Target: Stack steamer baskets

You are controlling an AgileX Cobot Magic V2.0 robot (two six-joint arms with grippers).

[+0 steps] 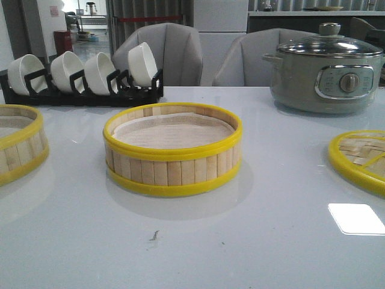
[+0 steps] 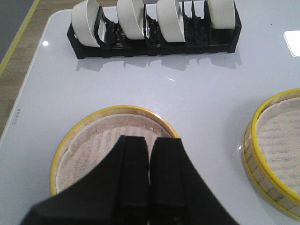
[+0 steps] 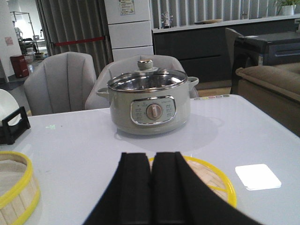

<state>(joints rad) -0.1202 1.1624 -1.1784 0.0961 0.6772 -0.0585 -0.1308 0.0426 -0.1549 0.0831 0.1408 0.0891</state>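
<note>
Front view: no arm or pincer in sight. Centre steamer basket (image 1: 172, 150) standing upright on the white table (image 1: 258, 241), paper-lined; second steamer basket (image 1: 18, 144) well apart at the left edge, cut off by the frame. Woven lid (image 1: 361, 158) flat at the right edge. Behind, black rack (image 1: 81, 91) holding four white bowls (image 1: 97, 72) on edge; grey electric pot (image 1: 328, 69) with glass cover at the back right.

Left wrist view: left pincer (image 2: 150, 187) closed, fingers pressed together with only a thin seam between, holding nothing. Hovers over the near rim of the second steamer basket (image 2: 93, 136), whose paper lining shows just beyond the fingertips. Centre steamer basket (image 2: 276, 150) off to the pincer's right, apart from the first. Rack of bowls (image 2: 154, 28) farther ahead of the pincer.

Right wrist view: right pincer (image 3: 152, 187) likewise closed, fingers touching, empty. Lid (image 3: 206, 180) directly beneath and just ahead of the fingertips, partly hidden by them. Electric pot (image 3: 149, 103) beyond the lid, straight ahead. Centre steamer basket (image 3: 16, 187) away to the pincer's left.
</note>
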